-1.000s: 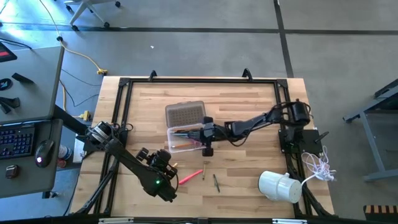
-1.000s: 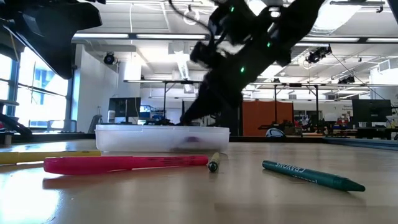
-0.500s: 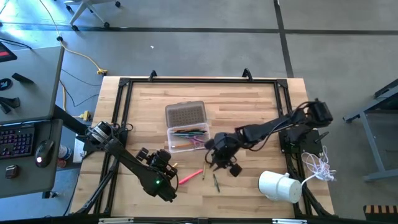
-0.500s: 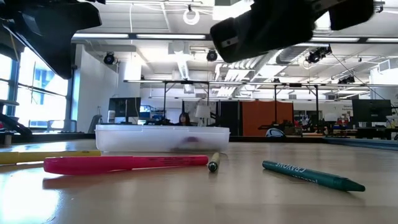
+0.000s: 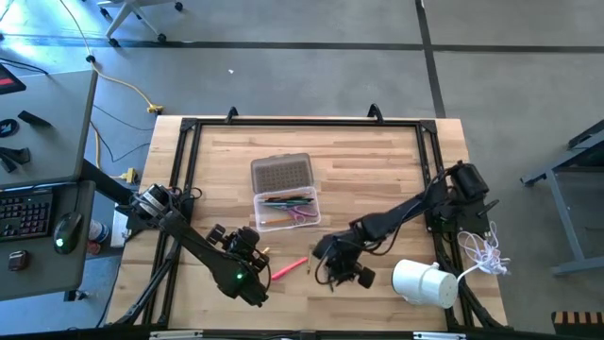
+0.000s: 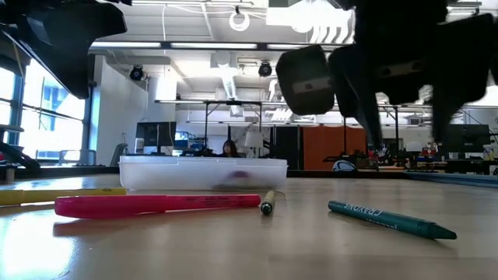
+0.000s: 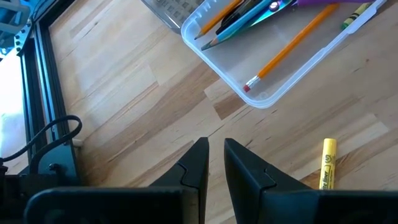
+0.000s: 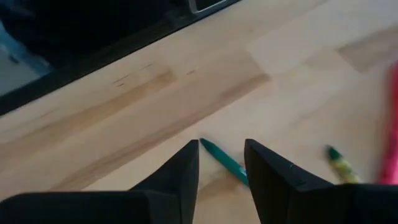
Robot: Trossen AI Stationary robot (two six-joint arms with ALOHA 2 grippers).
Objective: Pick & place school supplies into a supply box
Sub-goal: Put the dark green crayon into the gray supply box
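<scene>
The clear supply box (image 5: 288, 210) lies mid-table, holding pencils, pens and a purple-handled piece (image 7: 273, 37). On the wood nearer the front edge lie a pink marker (image 5: 291, 267), a short green pencil (image 6: 267, 204), a green crayon (image 6: 389, 218) and a yellow highlighter (image 7: 328, 163). My right gripper (image 6: 405, 117) hangs open just above the green crayon (image 8: 222, 160), one finger to each side of it, touching nothing. My left gripper (image 7: 216, 155) hovers left of the pink marker and in front of the box, its fingers a narrow gap apart and holding nothing.
The ribbed lid (image 5: 281, 173) lies flat against the box's far side. A white cylinder (image 5: 425, 281) and a white cord (image 5: 486, 247) sit at the front right. Black frame rails (image 5: 189, 151) border the table. A person (image 6: 229, 148) sits far off in the room.
My right gripper has left the supply box, swung toward the table's near edge and a little rightward, and turned about. It now hangs over the green crayon. The box and the loose supplies have stayed where they were.
</scene>
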